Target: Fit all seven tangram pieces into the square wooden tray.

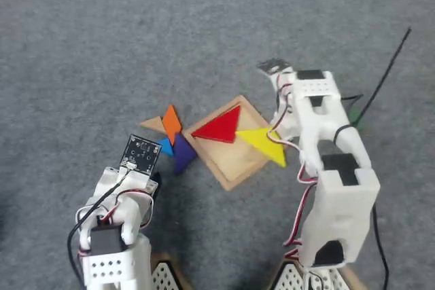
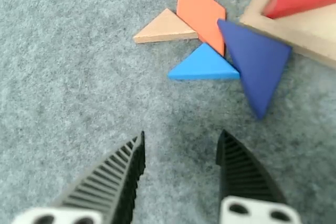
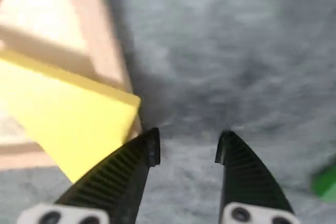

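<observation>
The square wooden tray (image 1: 234, 164) lies mid-table with a red triangle (image 1: 219, 127) inside it. A yellow triangle (image 1: 264, 142) rests tilted over the tray's right rim. Left of the tray an orange parallelogram (image 1: 172, 123), a tan triangle (image 1: 153, 124), a light blue triangle (image 1: 166, 146) and a dark blue triangle (image 1: 183, 154) cluster together. My left gripper (image 2: 181, 140) is open above bare carpet just short of the light blue triangle (image 2: 202, 65) and dark blue triangle (image 2: 257, 64). My right gripper (image 3: 186, 142) is open beside the yellow triangle (image 3: 63, 124) and the tray rim (image 3: 107, 40), holding nothing.
A green piece (image 1: 354, 119) lies on the carpet to the right, partly hidden by the right arm; the green piece (image 3: 325, 182) also shows near my right gripper. A black cable (image 1: 387, 73) runs at the back right. Grey carpet covers the table.
</observation>
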You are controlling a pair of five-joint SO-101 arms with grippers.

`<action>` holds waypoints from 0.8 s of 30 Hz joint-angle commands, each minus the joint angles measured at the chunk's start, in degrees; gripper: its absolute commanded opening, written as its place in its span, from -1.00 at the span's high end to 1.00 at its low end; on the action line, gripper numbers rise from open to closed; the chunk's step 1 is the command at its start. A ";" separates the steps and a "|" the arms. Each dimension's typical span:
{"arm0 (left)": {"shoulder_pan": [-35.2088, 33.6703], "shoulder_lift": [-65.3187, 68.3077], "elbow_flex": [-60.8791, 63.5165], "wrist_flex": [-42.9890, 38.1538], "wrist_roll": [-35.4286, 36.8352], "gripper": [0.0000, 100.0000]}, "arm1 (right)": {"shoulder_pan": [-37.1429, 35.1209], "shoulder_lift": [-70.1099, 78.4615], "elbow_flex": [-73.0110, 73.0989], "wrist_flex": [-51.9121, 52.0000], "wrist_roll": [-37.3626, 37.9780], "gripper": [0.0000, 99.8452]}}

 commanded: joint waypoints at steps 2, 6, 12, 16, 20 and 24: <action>-0.09 -0.97 -0.48 0.09 -0.44 0.59 | -4.79 -5.58 3.16 -0.48 -0.62 0.62; -0.09 -0.97 -0.48 0.09 -0.44 0.59 | -5.93 -7.96 4.31 -1.27 -1.67 0.62; -0.09 -0.97 -0.48 0.09 -0.44 0.59 | -5.14 -13.23 4.48 -1.27 -1.76 0.62; -0.09 -0.97 -0.48 0.09 -0.44 0.59 | -8.57 -17.89 5.89 -1.27 -1.85 0.61; -0.09 -0.97 -0.48 0.09 -0.44 0.59 | -12.79 -18.51 9.85 -1.45 -4.48 0.62; -0.26 -0.97 -0.48 0.09 -0.44 0.59 | -9.54 -19.03 12.40 -3.21 -5.27 0.62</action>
